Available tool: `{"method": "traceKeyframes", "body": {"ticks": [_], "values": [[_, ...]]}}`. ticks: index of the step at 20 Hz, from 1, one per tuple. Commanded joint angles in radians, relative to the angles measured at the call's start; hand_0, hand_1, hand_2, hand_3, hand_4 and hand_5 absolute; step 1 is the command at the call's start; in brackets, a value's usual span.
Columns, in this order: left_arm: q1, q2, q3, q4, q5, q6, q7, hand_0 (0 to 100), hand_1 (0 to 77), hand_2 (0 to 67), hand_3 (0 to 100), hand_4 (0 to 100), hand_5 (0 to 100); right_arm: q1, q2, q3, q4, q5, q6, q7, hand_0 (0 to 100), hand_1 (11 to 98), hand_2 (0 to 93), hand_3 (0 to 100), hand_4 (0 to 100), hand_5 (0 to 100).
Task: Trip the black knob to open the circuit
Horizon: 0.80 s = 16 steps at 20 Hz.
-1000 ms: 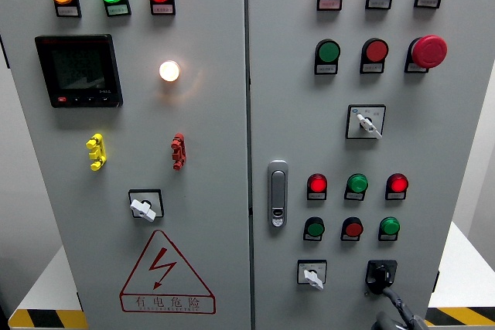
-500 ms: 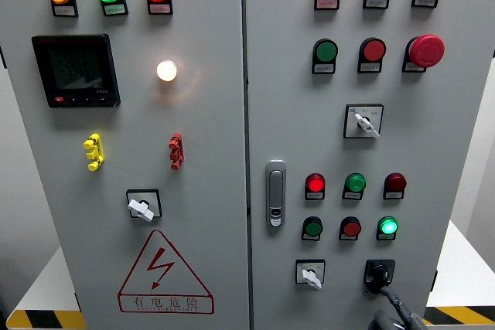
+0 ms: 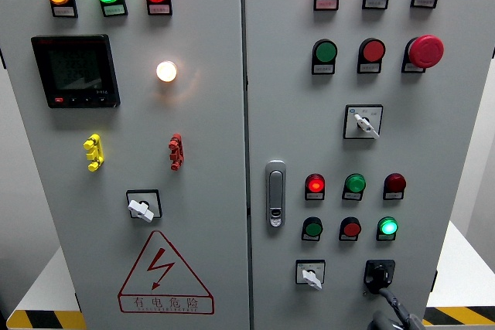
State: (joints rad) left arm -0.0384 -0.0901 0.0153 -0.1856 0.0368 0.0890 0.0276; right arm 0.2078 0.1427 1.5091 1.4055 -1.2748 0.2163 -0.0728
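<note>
I have the black knob point(image 3: 379, 275) low on the right door of the cabinet point(image 3: 232, 284), in the bottom row, just to the right of a white selector switch point(image 3: 311, 273). My right robot hand point(image 3: 396, 316) comes in at the bottom edge, right of the middle, and one dark finger reaches up to the knob's lower edge; it looks to be touching or nearly so, but most of the hand is cut off by the frame, so I cannot tell whether the fingers are spread or curled. The left robot hand is not in view.

To do this step well, I want firm contact on the knob's raised bar rather than its rim, so the finger does not slide off the smooth black face. I judge a steady twist about the knob's own centre works better than a push sideways. I should stay clear of the white selector switch beside it.

For confirmation I watch the lamps above: in that cluster the red lamp point(image 3: 315, 184) on the left and the lower green lamp point(image 3: 388, 226) glow, while the dark red lamp point(image 3: 395, 183) at top right is unlit.
</note>
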Motion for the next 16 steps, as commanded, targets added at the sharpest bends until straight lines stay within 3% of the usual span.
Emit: {"method": "traceKeyframes", "body": {"ticks": [1,7,16], "values": [[0.000,0.000,0.000,0.000,0.000,0.000,0.000,0,0.0,19.4,26,10,9,0.001,-0.0001,0.006,-0.010,0.000,0.000,0.001,90,53.8,0.0,81,96,100],[0.000,0.000,0.000,0.000,0.000,0.000,0.000,0,0.0,19.4,26,10,9,0.010,0.0045,0.019,-0.013,0.000,0.000,0.001,90,53.9,0.0,81,96,100],[0.000,0.000,0.000,0.000,0.000,0.000,0.000,0,0.0,19.4,26,10,9,0.002,0.0030,0.045,-0.010,0.002,0.002,0.001,89,54.1,0.0,80,96,100]]}}
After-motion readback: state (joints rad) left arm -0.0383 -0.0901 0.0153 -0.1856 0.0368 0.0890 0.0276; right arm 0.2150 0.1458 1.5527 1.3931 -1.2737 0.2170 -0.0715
